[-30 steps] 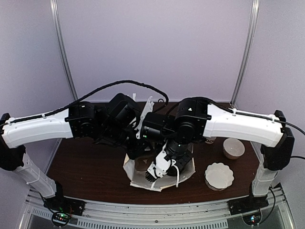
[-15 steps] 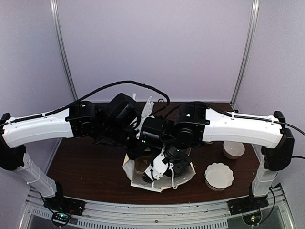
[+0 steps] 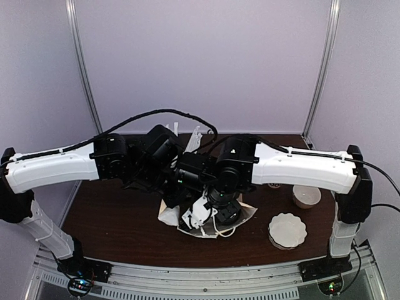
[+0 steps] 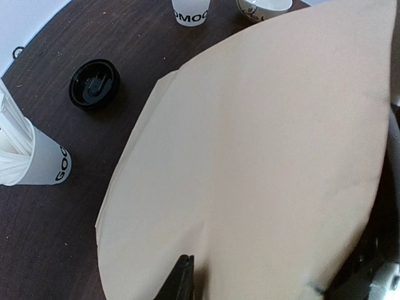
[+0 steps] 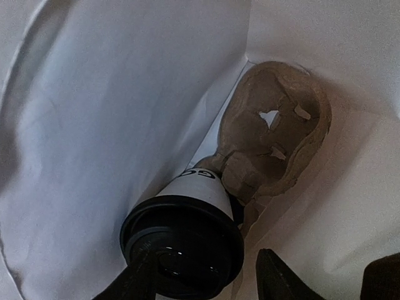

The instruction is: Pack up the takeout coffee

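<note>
- Right gripper (image 5: 206,253) of mine hangs inside the white paper bag (image 5: 94,112). Its two dark fingers (image 5: 278,281) are spread wide, one on each side of the round black plastic lid (image 5: 181,240), and they are not clamped on it.
- Under that lid, the takeout coffee (image 5: 197,187), a white paper cup with black lettering, leans tilted at the bag's bottom. Its narrow end is tucked against the brown moulded-pulp cup carrier (image 5: 281,131).
- Left gripper (image 4: 212,278) is narrowed onto the bag's outer wall, pinching the paper; only one fingertip shows.
- Beyond the bag, on the dark brown wooden table (image 4: 37,250), sit a loose black lid (image 4: 94,84), a white cup with white straws sticking out (image 4: 31,156) and another lettered white cup (image 4: 190,11).
</note>
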You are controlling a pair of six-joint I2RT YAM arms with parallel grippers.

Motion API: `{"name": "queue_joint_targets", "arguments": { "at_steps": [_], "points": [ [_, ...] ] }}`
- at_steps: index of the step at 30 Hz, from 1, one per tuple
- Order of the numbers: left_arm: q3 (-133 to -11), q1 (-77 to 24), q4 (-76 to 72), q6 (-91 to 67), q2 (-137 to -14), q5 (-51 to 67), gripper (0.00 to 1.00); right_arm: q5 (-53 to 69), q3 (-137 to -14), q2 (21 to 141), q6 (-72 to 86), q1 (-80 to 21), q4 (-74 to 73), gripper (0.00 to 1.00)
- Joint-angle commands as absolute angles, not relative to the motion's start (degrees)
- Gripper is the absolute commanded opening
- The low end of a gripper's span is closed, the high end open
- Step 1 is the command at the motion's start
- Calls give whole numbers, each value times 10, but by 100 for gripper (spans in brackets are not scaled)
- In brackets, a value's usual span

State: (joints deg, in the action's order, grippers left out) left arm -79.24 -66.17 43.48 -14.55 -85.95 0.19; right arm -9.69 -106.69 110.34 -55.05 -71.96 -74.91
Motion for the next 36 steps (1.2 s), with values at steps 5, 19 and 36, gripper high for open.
{"name": "queue_joint_targets", "arguments": {
  "at_steps": [5, 19, 36],
  "points": [
    [-798, -691, 382, -124, -842, 30, 32, -145, -1010, 1164, -553, -665, -763, 57],
    [-761, -691, 305, -124, -758, -34, 48, -145, -1004, 1178, -548, -652, -796, 38],
    [-779, -691, 283, -101, -757, -3, 51, -79, -1038, 1081, -528, -689, -860, 16]
  ]
}}
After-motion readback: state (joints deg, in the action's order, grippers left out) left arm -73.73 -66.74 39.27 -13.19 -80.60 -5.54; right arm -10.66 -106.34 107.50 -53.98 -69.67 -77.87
